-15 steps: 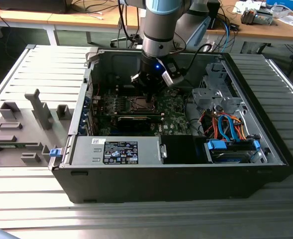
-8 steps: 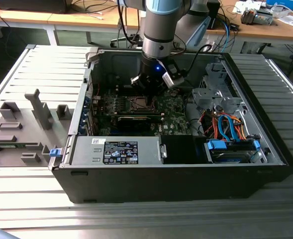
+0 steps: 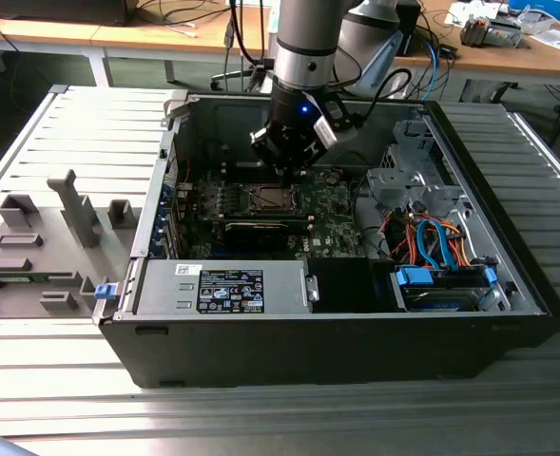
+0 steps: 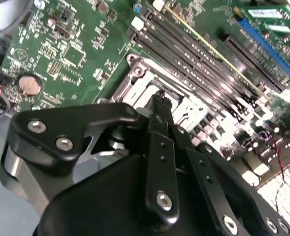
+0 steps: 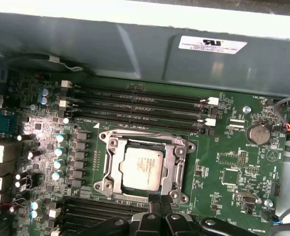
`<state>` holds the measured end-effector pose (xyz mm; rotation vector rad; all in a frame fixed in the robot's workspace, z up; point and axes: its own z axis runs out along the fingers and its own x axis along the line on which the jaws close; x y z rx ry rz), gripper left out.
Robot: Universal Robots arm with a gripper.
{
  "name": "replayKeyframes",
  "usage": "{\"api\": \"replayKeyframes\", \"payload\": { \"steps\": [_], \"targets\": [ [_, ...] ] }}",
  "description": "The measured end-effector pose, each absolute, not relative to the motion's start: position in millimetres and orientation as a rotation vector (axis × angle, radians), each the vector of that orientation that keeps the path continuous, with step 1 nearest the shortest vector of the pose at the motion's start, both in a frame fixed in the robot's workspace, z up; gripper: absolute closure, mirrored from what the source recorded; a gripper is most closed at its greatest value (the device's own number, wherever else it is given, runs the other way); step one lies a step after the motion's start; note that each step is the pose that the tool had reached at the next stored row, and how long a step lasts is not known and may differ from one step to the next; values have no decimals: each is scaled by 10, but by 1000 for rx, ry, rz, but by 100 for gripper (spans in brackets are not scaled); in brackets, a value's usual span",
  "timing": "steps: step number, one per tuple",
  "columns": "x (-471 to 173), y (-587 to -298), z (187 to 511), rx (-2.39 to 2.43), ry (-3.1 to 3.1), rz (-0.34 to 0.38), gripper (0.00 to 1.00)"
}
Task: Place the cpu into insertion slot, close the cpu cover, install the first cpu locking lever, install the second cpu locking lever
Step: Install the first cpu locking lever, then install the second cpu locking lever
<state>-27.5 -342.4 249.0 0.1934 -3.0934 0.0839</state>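
In the first wrist view the cpu [image 5: 141, 168], a silver-grey square, lies in the insertion slot [image 5: 116, 189] on the green board. The cpu cover [image 5: 177, 162], a silver frame, lies flat around it. My gripper [image 5: 159, 200] hovers at the socket's edge, on the side away from the case wall. Its two black fingers are pressed together with nothing visible between them. In the second wrist view my gripper [image 4: 159, 96] tapers to one narrow tip just above the metal of the cpu cover [image 4: 137, 91]. From the exterior view my gripper [image 3: 292, 169] hangs inside the open computer case just above the insertion slot [image 3: 269, 198].
Long memory slots [image 5: 140, 105] run between the socket and the case wall [image 5: 135, 49], with more [image 5: 95, 209] beside the fingers. A power supply [image 3: 227, 285], orange and blue cables [image 3: 432, 242] and a drive cage [image 3: 403, 176] fill the case. A grey fixture [image 3: 32, 247] sits at the exterior view's left.
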Motion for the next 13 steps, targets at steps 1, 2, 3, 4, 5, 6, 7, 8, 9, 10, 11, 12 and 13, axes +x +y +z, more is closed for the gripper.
{"api": "replayKeyframes", "payload": {
  "steps": [1, 2, 3, 4, 5, 6, 7, 8, 9, 10, 11, 12, 13],
  "targets": [
    [-276, -3424, 2490, 193, -3093, 84, 89],
    [-275, -3424, 2490, 193, -3093, 84, 89],
    [-275, -3425, 2491, 193, -3093, 84, 89],
    [-275, -3425, 2491, 193, -3093, 84, 89],
    [-275, -3425, 2491, 193, -3093, 84, 89],
    [-275, -3425, 2491, 193, -3093, 84, 89],
    [-275, -3425, 2491, 193, -3093, 84, 89],
    [-275, -3425, 2491, 193, -3093, 84, 89],
    [-275, -3425, 2491, 193, -3093, 84, 89],
    [-275, -3425, 2491, 193, -3093, 84, 89],
    [-275, -3425, 2491, 193, -3093, 84, 89],
    [-275, -3425, 2491, 193, -3093, 84, 89],
    [-275, -3425, 2491, 193, -3093, 84, 89]
  ]
}}
